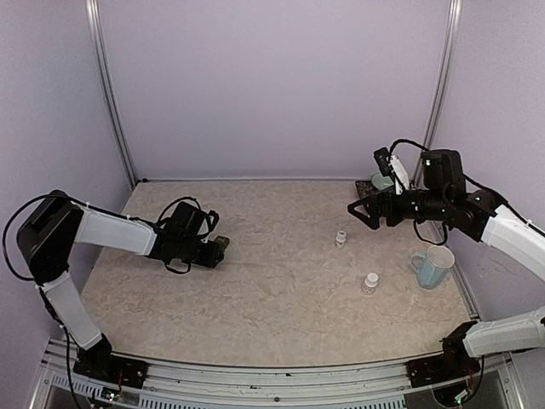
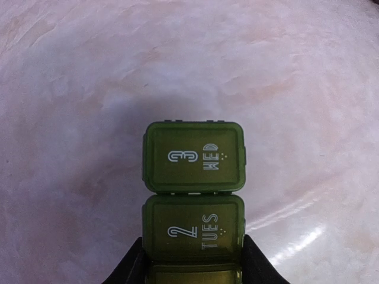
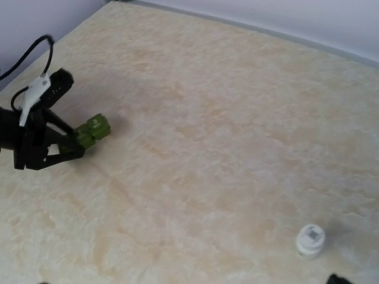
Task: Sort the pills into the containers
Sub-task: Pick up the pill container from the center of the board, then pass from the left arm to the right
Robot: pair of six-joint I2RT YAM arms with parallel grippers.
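Gripping containers' (image 2: 193,177) side edges: left jaws

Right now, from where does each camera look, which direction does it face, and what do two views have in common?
Top external: high behind the bases, looking down on the table; both arms show, with left gripper and right gripper.
Left wrist: low over the tabletop, facing the green containers; its own fingers flank them.
Right wrist: raised, facing across to the left arm; almost nothing of its own fingers shows.
Shared: right wrist and top views both show the left gripper at the green containers and a white bottle.
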